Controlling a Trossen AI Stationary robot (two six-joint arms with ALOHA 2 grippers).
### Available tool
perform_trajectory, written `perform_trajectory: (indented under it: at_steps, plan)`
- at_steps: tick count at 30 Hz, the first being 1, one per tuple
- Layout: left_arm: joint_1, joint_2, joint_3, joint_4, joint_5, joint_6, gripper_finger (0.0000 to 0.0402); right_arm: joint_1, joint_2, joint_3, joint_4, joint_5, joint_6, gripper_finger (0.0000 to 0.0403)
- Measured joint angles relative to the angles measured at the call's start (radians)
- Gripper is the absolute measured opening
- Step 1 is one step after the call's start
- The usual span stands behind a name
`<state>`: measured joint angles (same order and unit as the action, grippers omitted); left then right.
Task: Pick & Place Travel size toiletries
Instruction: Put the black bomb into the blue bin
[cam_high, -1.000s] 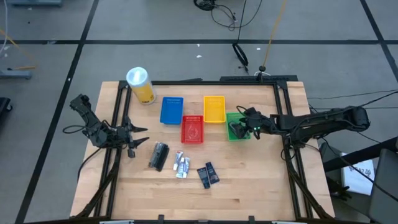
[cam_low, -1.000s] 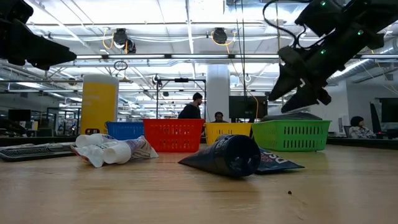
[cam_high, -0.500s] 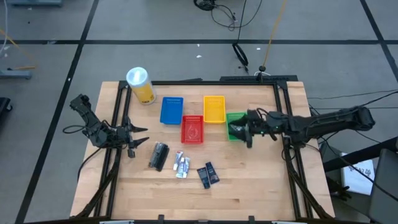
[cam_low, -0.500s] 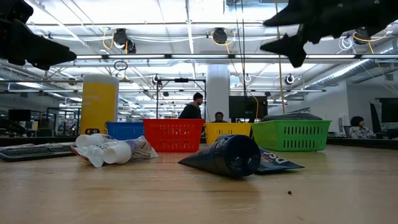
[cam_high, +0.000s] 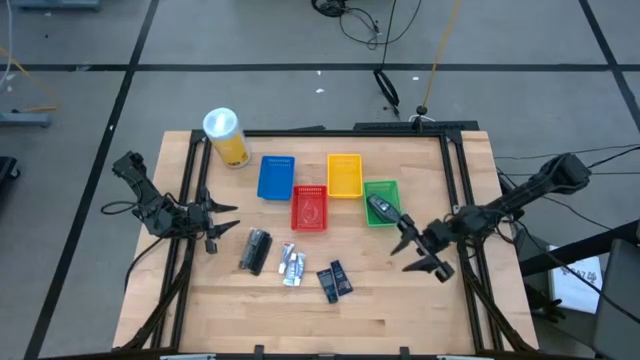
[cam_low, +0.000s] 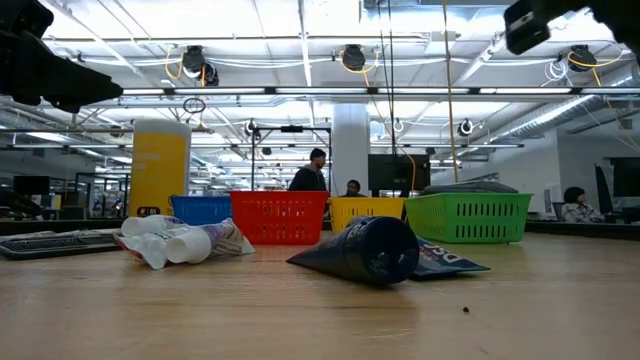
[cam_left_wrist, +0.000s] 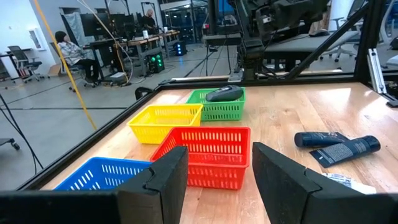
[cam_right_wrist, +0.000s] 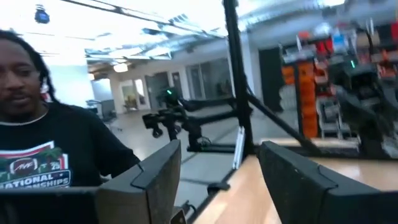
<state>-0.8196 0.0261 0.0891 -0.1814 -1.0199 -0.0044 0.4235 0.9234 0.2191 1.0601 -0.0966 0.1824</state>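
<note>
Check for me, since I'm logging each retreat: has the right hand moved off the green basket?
Yes. The right hand has drawn away from the green basket toward the table's near right side.

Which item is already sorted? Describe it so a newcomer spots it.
Find the row of small plastic baskets across the wooden table; take the green mesh basket at its right end. The dark grey rounded piece lies inside, the only toiletry in that basket; the others lie loose on the wood.

High camera looks straight down on the whole counter (cam_high: 400, 310). Low camera sits at counter level, facing the room. Both share the red basket (cam_high: 309, 208).
</note>
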Motion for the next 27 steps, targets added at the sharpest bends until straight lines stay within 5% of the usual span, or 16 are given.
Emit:
perform_trajectory:
  at_steps: [8, 16, 27]
  plan:
    - [0.000, 0.000, 0.000, 0.000, 0.000, 0.000, 0.0180, 0.003, -0.156, -0.093, -0.101, 0.012, -0.019, 0.0175]
    - [0.000, 0.000, 0.000, 0.000, 0.000, 0.000, 0.0180, -0.051, -0.406, -0.103, -0.402, 0.016, -0.012, 0.0117]
    - [0.000, 0.000, 0.000, 0.000, 0.000, 0.000, 0.0179, -0.057, -0.521, -0.103, -0.537, 0.015, -0.066, 0.0077]
